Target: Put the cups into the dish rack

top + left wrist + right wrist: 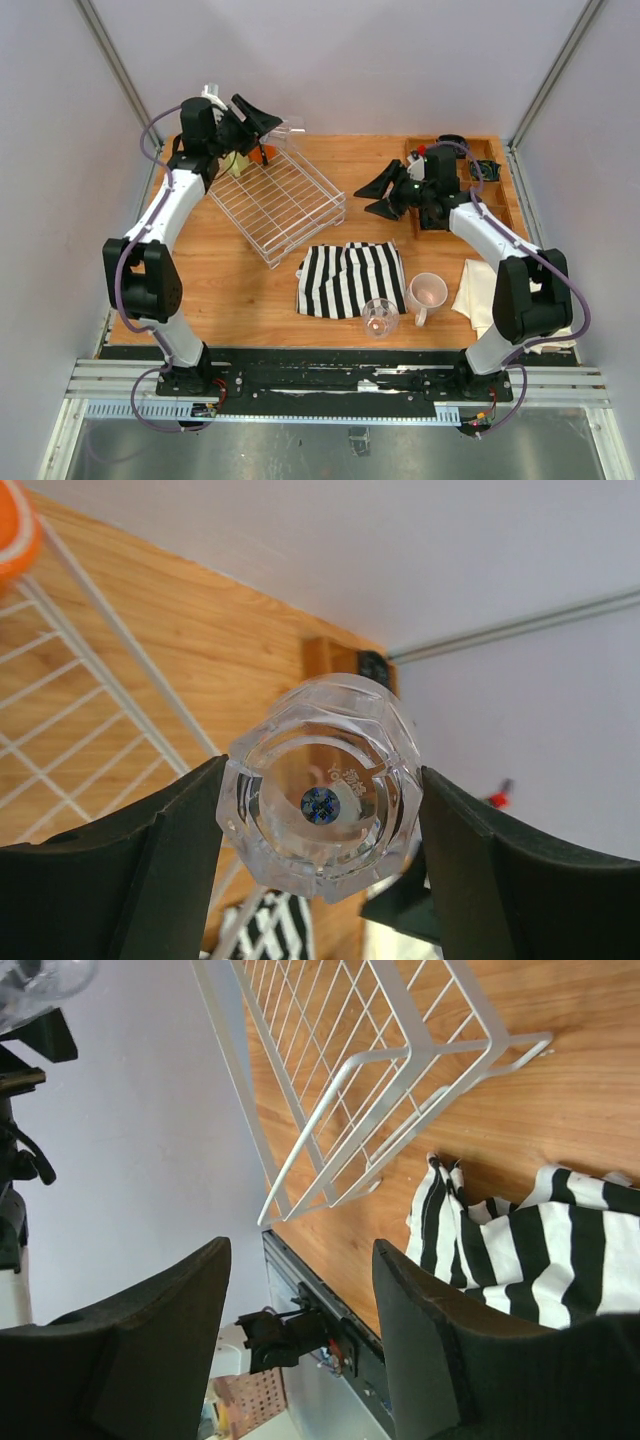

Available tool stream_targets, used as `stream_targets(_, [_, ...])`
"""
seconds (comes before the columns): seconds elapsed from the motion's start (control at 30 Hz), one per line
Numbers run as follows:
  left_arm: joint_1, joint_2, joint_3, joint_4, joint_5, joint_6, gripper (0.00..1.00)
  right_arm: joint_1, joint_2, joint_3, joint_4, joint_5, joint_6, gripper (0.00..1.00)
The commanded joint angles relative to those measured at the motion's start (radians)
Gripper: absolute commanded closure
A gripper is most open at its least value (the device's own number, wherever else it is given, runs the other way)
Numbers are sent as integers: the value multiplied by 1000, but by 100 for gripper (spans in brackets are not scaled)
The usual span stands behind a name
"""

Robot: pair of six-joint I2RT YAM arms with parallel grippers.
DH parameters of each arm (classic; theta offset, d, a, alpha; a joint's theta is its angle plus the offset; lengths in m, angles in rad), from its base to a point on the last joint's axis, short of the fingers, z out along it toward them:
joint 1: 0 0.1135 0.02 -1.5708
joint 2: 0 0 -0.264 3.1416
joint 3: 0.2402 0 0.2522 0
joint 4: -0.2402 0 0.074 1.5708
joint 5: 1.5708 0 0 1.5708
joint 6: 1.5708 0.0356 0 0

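My left gripper (268, 127) is shut on a clear glass tumbler (290, 130), held in the air over the far corner of the white wire dish rack (280, 200). In the left wrist view the tumbler's base (322, 800) sits clamped between both fingers (150, 870). An orange mug (14, 530) shows at the rack's far end, and a yellow-green mug (237, 163) sits in the rack beside my left arm. My right gripper (363, 202) is open and empty, just right of the rack. A pale pink mug (428, 293) and a second glass tumbler (380, 317) stand near the front edge.
A black-and-white striped cloth (350, 278) lies between the rack and the front cups, also in the right wrist view (540, 1230). A wooden compartment tray (490, 180) stands at the back right. A white cloth (478, 290) lies at the right edge.
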Motion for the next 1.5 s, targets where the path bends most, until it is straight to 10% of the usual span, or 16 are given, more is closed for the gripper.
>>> stream_targets(0.0, [-21,80,97,-227,-149,227,93,-12,-42,89,-174,65,-184,41])
stream_targets(0.47, [-118,266,458,-622,-519,553,94,-12,-32,118,-247,90,-244,41])
stream_targets(1.47, [38,199,270,-661,-691,674,96,-13,-8,139,-274,76,-259,41])
